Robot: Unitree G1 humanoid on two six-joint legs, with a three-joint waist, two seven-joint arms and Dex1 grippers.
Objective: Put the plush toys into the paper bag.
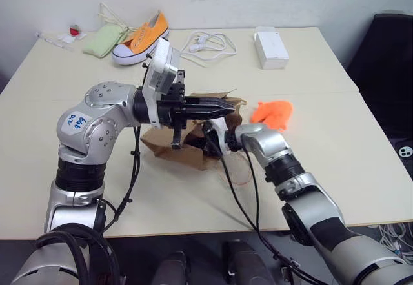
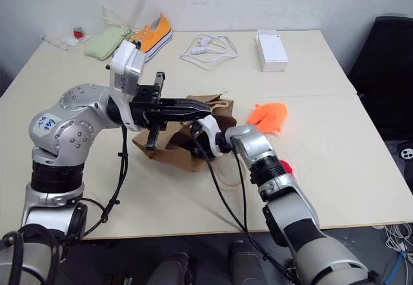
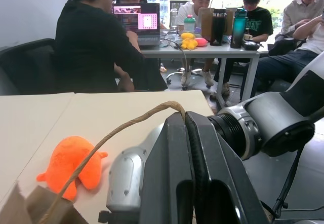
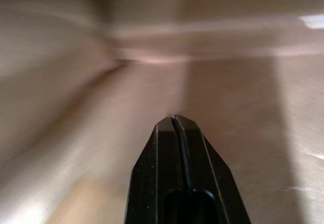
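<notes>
Head view: brown bag (image 1: 187, 144) crumpled mid-table, orange toy (image 1: 273, 113) just beside it on the right, sneaker (image 1: 143, 36) and white box (image 1: 271, 48) well behind. Right eye adds a red toy (image 2: 285, 166) peeking past the right forearm. Left wrist: left gripper (image 3: 188, 116) clenched on the bag's cord handle (image 3: 116, 131). Right wrist: right gripper (image 4: 173, 118) clenched empty, brown paper all around.

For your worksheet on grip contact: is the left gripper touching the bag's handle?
Touching. The left wrist view shows the handle cord running into the shut fingers of the left gripper, pinched there.
</notes>
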